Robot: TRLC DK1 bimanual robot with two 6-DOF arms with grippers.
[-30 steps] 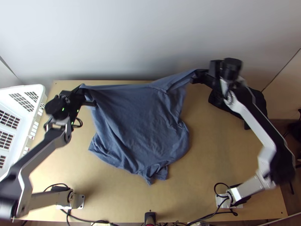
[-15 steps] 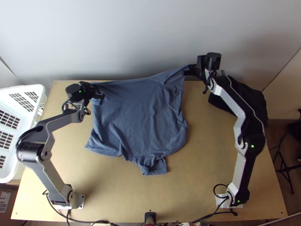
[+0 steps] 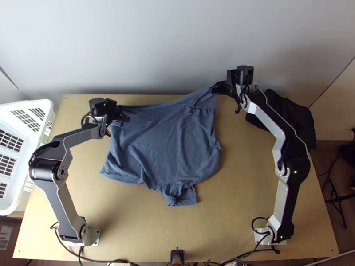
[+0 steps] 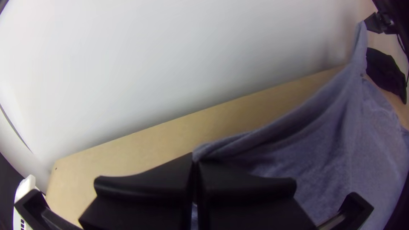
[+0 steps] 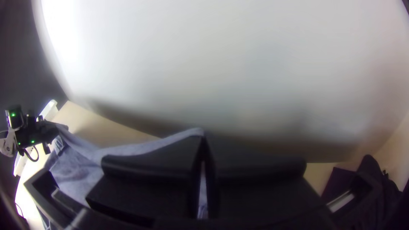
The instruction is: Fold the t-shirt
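Top view: blue t-shirt (image 3: 164, 142) is lying mostly spread on the wooden table (image 3: 253, 177), wrinkled, hem area not squared. Far edge is running between the two grippers. Small part at the near side is bunching up and sticking out toward the arms' bases. Its far edge is sagging a bit between the two holds and rising toward the right one.

Left gripper (image 3: 126, 119) is sitting at the shirt's far left corner; right gripper (image 3: 213, 90) is holding the far right end up, cloth slanting down from it to the table.

Left wrist view: left gripper (image 4: 195, 157) is clenching the shirt's corner, fingers pressing together with cloth coming out at the tips. Cloth is stretching away in loose folds toward the other gripper.

Right wrist view: right gripper (image 5: 203, 138) is grasping the shirt's other end, tips closing on the edge, a strip of cloth showing between the fingers lower down.

Surroundings, top view: white basket (image 3: 27, 144) with slotted sides is standing at the table's left edge. Black cloth (image 3: 306, 122) is lying bunched at the far right corner, partly under the right arm. Cables are running along the near edge.
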